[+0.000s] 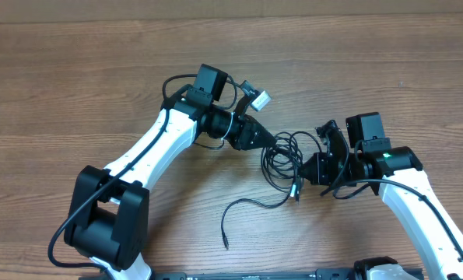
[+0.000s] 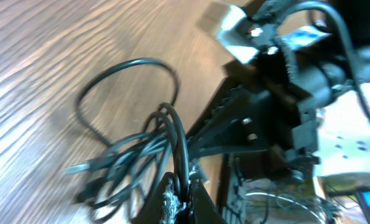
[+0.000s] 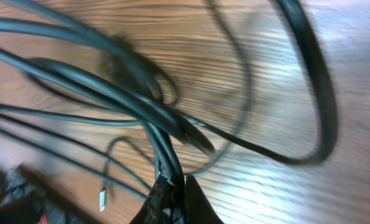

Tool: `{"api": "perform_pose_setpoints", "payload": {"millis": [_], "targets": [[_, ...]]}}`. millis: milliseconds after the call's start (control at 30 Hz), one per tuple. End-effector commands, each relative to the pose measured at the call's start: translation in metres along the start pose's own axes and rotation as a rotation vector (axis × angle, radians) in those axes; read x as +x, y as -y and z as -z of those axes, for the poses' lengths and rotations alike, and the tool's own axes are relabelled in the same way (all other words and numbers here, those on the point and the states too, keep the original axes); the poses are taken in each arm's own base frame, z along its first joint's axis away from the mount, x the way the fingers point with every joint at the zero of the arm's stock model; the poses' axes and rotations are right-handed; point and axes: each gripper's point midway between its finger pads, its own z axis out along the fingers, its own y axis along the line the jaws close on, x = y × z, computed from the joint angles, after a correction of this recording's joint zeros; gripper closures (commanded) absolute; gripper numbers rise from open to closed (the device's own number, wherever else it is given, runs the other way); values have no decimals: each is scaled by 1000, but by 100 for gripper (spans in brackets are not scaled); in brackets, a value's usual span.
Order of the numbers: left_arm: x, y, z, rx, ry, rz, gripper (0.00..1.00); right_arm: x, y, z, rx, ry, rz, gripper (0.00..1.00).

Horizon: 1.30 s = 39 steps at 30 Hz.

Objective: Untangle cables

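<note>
Where left claw (image 2: 183, 188) and right claw (image 3: 175, 186) pinch them, black cables (image 3: 172, 121), loosely tangled.

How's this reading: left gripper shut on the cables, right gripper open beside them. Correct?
No. The right gripper is not open: the right wrist view shows it shut on the cables. The rest stands: the left gripper is shut on the cables.

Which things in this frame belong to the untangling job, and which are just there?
Job:
- cables, tangled between the arms
- left gripper, shut on them
- right gripper, shut on them

Just there:
- wooden table
- white-faced camera on the left arm's wrist
</note>
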Motion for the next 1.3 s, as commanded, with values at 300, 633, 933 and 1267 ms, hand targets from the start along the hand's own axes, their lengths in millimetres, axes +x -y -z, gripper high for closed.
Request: {"api": "perform_pose_setpoints", "payload": {"millis": [300, 633, 933, 1267], "targets": [[8, -55, 22, -376, -32, 110, 96, 10, 98, 28, 577, 125, -435, 96], [16, -55, 19, -392, -66, 111, 94, -8, 57, 8, 321, 102, -297, 96], [25, -87, 32, -620, -103, 101, 38, -9, 53, 7, 296, 99, -287, 96], [43, -96, 26, -628, -145, 87, 19, -9, 53, 7, 296, 100, -287, 96]]}}
